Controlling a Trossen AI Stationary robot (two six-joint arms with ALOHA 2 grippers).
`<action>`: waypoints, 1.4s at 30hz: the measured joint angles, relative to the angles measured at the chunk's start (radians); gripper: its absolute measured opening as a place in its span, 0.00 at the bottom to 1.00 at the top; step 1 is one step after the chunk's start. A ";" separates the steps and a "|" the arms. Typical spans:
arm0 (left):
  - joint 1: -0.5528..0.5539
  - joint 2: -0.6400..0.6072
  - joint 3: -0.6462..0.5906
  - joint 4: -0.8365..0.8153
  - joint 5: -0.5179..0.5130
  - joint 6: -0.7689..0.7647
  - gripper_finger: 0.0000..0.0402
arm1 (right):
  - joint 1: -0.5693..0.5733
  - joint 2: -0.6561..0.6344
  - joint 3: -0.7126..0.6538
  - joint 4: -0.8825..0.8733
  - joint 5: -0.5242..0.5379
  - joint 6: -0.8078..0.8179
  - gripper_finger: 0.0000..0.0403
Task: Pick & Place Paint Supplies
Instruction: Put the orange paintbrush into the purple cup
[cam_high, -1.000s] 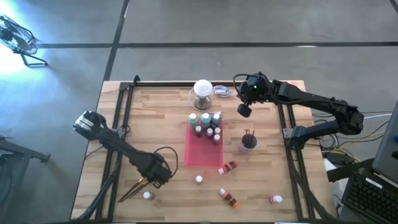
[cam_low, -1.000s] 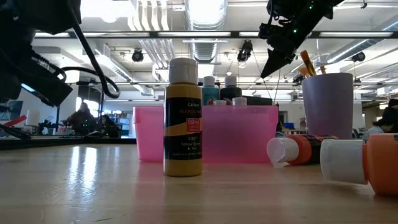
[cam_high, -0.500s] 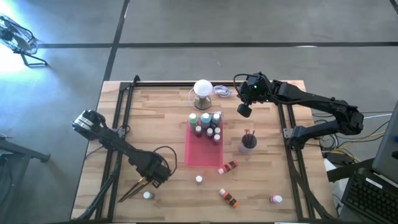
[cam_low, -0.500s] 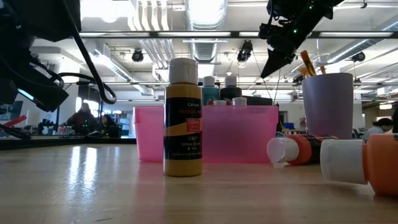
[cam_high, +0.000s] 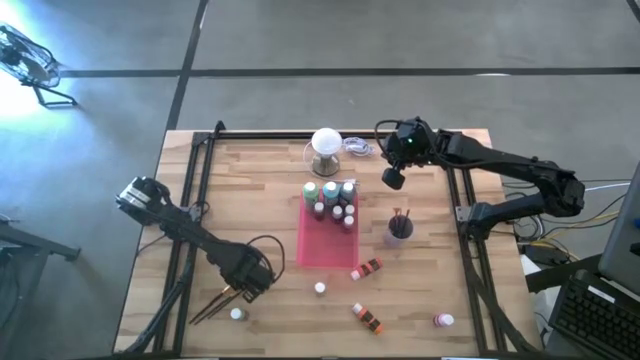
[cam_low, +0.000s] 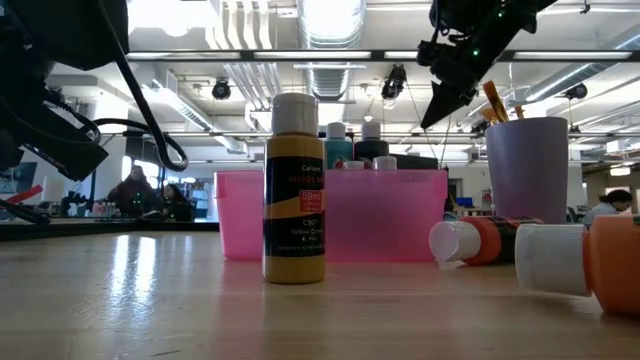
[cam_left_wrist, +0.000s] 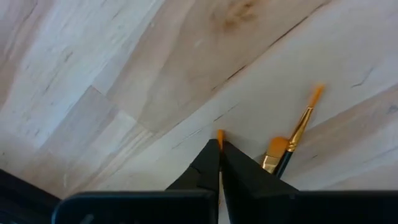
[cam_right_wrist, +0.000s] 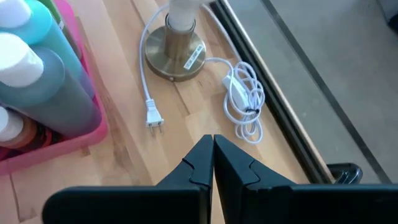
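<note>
left gripper (cam_left_wrist: 219, 149): down low at the near-left part of the table (cam_high: 250, 190), fingers pinched together on a brush. You can only see the orange tip poking out between the finger ends in the left wrist view, so it's a thin grab right at the bristle end

brushes on the table (cam_left_wrist: 292, 134): two more lying just beside that gripper, orange bristles, dark handles, close together. From above they show as thin sticks (cam_high: 210, 307) fanning out toward the near-left corner

right gripper (cam_right_wrist: 212, 146): parked up in the air at the far right side, jaws squeezed fully together with nothing in them, pointing down toward the lamp cord (cam_right_wrist: 245, 102) and its plug (cam_right_wrist: 153, 117)

pink tray (cam_high: 325, 245): middle of the table, a bunch of little white-capped bottles (cam_high: 340, 208) plus taller teal ones (cam_right_wrist: 46, 68) packed into its far end, near end bare

cup (cam_high: 399, 230): purple-ish, just right of the tray, a few brushes standing in it

loose bottles: yellow one (cam_low: 295, 190) standing upright in front of the tray, another upright one (cam_high: 237, 314) right by the left gripper, two orange ones (cam_high: 368, 268) (cam_high: 367, 318) on their sides to the near right, a pink one (cam_high: 443, 320) over by the near-right edge

lamp (cam_high: 326, 143): white ball top, brass base, far middle of the table behind the tray
</note>
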 joint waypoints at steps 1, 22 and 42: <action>0.003 -0.003 -0.001 0.000 0.000 0.000 0.02 | 0.000 0.000 -0.004 -0.001 -0.001 0.002 0.02; 0.195 -0.367 0.053 -0.064 -0.418 0.193 0.01 | 0.003 0.000 -0.045 0.045 -0.034 -0.017 0.02; 0.268 -0.568 0.068 0.673 -1.086 1.177 0.01 | 0.141 0.002 -0.051 0.306 -0.244 0.073 0.02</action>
